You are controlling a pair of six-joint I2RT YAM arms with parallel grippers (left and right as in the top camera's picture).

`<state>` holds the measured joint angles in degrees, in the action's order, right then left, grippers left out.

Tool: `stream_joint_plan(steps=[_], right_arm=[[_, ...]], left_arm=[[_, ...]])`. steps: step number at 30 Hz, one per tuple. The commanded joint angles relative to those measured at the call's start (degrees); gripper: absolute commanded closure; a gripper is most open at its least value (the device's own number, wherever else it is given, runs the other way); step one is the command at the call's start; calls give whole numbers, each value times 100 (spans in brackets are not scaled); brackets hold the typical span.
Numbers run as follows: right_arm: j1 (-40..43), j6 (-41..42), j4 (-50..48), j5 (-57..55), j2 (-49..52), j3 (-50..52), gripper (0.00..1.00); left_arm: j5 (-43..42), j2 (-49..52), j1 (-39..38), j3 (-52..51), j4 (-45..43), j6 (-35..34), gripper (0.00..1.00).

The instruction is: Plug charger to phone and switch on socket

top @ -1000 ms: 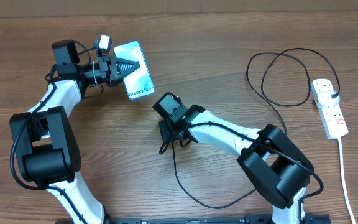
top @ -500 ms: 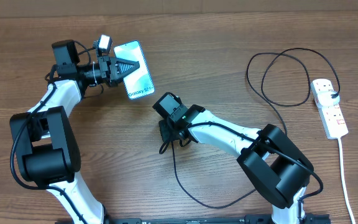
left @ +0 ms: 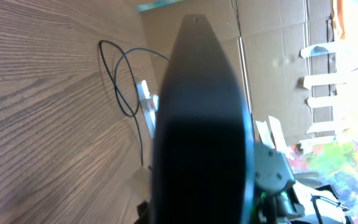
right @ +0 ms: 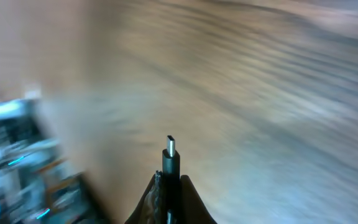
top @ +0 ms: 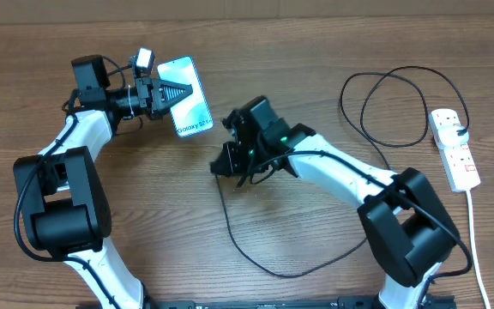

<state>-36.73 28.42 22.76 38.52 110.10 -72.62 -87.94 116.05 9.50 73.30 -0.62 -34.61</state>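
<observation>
Centre frame: right gripper (top: 228, 163) closed on charger (right: 170, 158) just behind tip | likely limp, light; tip rigid | upper left: left gripper (top: 168, 93) clamping phone (top: 194, 110), likely slick.

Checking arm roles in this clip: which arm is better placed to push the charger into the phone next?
Right. The right gripper grips the charger with the tip sticking out ahead, near the phone. The left gripper is shut on the phone, likely just steadying it.
</observation>
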Motion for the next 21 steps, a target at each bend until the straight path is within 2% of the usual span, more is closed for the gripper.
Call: stream_joint_plan(steps=[1, 6, 12, 21], right_arm=[[153, -24, -260, 1707, -162, 13, 96], [330, 221, -693, 2212, -162, 13, 96], [503, 658, -1209, 2334, -162, 13, 96], [597, 675, -1670, 2347, -162, 13, 96]], left_arm=[[-254, -98, 26, -28, 0, -280, 96], [-190, -98, 17, -28, 0, -866, 96], [-258, -98, -57, -28, -2, -905, 96], [-260, -98, -42, -28, -118, -892, 96]])
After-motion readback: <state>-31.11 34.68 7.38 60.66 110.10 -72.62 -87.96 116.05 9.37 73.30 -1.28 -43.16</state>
